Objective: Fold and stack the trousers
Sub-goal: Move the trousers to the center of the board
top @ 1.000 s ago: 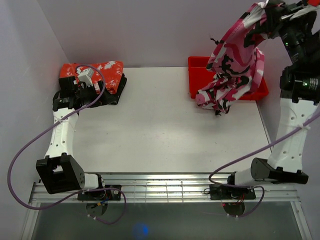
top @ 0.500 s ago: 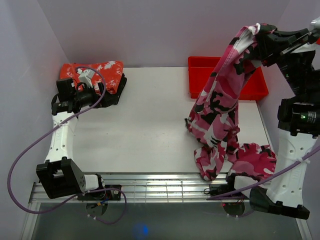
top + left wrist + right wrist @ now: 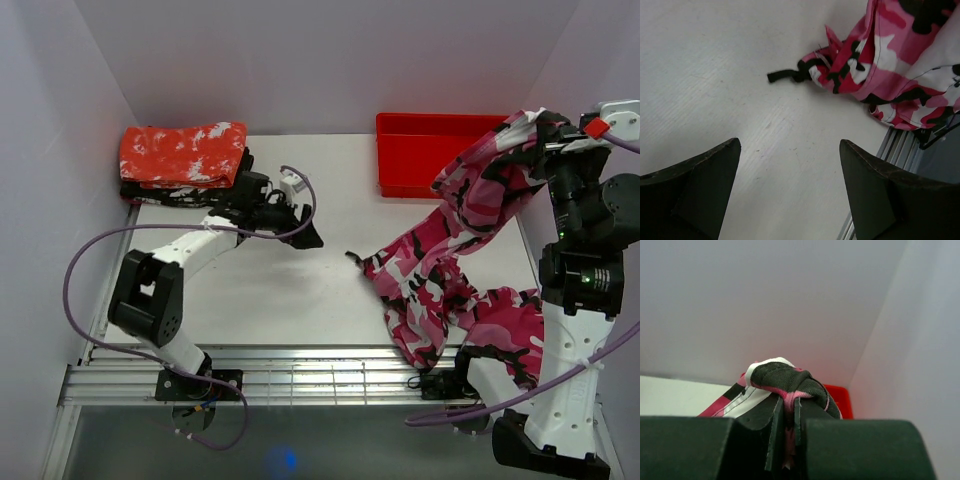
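The pink camouflage trousers [image 3: 440,270] hang from my right gripper [image 3: 545,128], which is shut on one end of them high at the right; the rest drapes down onto the table and over its front edge. The pinched cloth [image 3: 782,382] bulges over the right gripper [image 3: 788,407]. My left gripper [image 3: 305,235] is open and empty, low over the table's middle, left of a black drawstring end [image 3: 352,258]. In the left wrist view the trousers [image 3: 900,65] and drawstring [image 3: 785,76] lie beyond the open gripper [image 3: 790,165].
A folded red cloth with white speckles [image 3: 182,152] lies on a dark folded pile at the back left. A red bin [image 3: 425,150] stands at the back right. Metal rails [image 3: 300,375] run along the front edge. Walls close in left, back and right.
My right gripper has pulled the trousers out of the red bin and swung them down across the table. My left arm has swung from the back left pile toward the table's middle.
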### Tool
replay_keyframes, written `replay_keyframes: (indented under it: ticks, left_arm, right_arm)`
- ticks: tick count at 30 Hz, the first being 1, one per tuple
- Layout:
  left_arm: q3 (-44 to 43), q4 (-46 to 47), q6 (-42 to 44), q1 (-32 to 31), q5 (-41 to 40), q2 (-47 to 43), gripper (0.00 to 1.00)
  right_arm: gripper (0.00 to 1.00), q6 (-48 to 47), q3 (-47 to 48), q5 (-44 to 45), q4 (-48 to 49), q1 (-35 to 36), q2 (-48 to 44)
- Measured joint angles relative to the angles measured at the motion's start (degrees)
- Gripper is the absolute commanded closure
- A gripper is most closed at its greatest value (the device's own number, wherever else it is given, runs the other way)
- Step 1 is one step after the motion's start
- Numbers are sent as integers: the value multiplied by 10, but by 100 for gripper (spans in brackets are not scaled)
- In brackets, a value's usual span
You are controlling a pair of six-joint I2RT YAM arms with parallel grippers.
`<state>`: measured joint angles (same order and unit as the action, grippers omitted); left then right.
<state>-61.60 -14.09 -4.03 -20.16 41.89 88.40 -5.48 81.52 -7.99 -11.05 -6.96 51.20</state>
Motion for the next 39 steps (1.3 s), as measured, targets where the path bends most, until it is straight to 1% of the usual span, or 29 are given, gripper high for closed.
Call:
replay_keyframes:
  ticks: [4,7,10,15,18,20,25,27,31,32,33,34,35,37,38,39]
  left_arm:
    - [0,56,5,-65,-3,93,8]
    - [-12,97,20,-87,14,146,8]
    - [-42,141,46,-106,23,194,8]
    - [-97,207,129,-135,41,250,8]
    - [-125,237,192,-147,70,278,7]
    - [-146,247,230,-154,102,300,7]
    - [-196,264,291,-162,159,356,7]
    - [-209,266,310,-168,174,376,10]
    - [-230,265,332,-191,195,409,31]
    - [-238,261,335,-197,201,418,40]
    - [-245,254,338,-201,205,426,44]
    - [-256,240,346,-206,210,437,58]
    - [-259,237,346,-210,211,440,68]
    - [-274,205,351,-213,211,448,91]
    - [-279,185,355,-212,210,449,100]
    - [-286,166,362,-209,210,448,100]
  right_arm:
    - [92,-27,8,36,1,0,-16]
    - [92,-37,16,42,4,0,-13]
    - [92,-40,25,43,3,0,1]
    - [92,-40,34,42,-4,0,27]
    - [92,-40,43,39,-24,0,42]
    - [92,-39,51,35,-32,0,49]
    - [92,-35,75,33,-46,0,62]
    - [92,-34,83,31,-52,0,63]
    - [92,-31,93,30,-56,0,63]
    - [92,-30,96,30,-57,0,63]
    - [92,-30,97,30,-57,0,63]
    - [92,-29,99,30,-58,0,63]
    - [92,-29,99,30,-59,0,63]
    - [92,-29,101,30,-60,0,63]
    - [92,-30,102,30,-60,0,63]
    - [92,-30,102,31,-60,0,63]
